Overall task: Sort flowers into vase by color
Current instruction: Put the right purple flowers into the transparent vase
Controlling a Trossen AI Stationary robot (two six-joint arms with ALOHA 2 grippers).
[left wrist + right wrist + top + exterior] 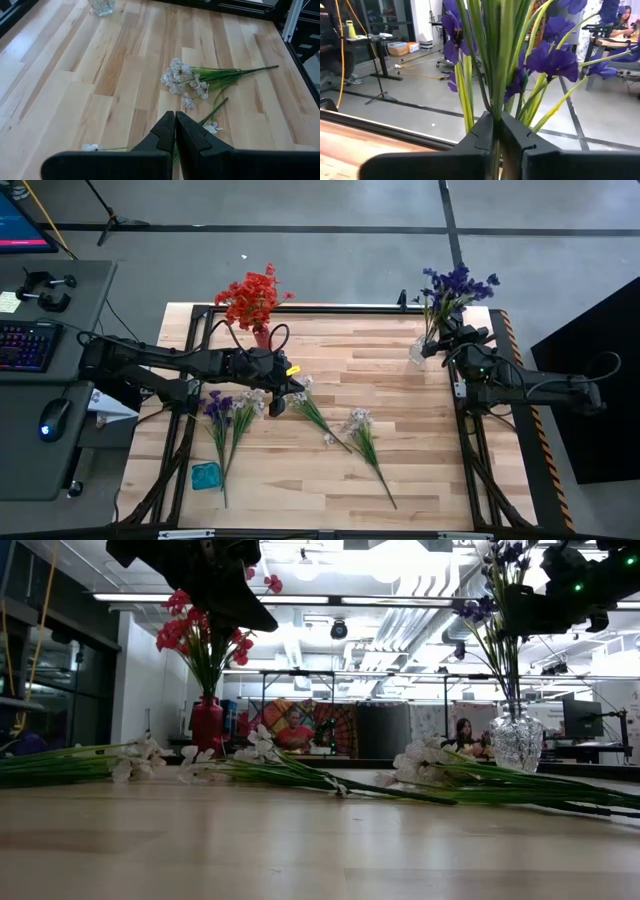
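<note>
While both arms reach in over the wooden table [400,380], the right gripper [496,131] sits at the far right corner, its two dark fingers pressed together on a green stem of the purple flowers [455,285]. This purple bunch stands upright in a clear glass vase [517,743] at that far right corner, its blossoms rising above the gripper. The left gripper [175,131] hangs over the left-centre of the table, just near of the red vase [207,725], with its fingers fully closed and nothing visibly between them. The red flowers [250,297] stand upright in this red vase at the far left part of the table. Several sprigs lie flat on the boards. One white sprig [312,410] lies just right of the left gripper, its stem running toward the near right. A second white sprig [362,432] lies nearer the table's centre, its stem also pointing near and right. Left of the gripper, a purple sprig [218,412] and a white-blossomed sprig [243,408] lie side by side, stems pointing toward the near edge. A small teal object [206,475] rests near the near left corner, beside those stems. Beyond the table, the low view shows people seated in the room.
</note>
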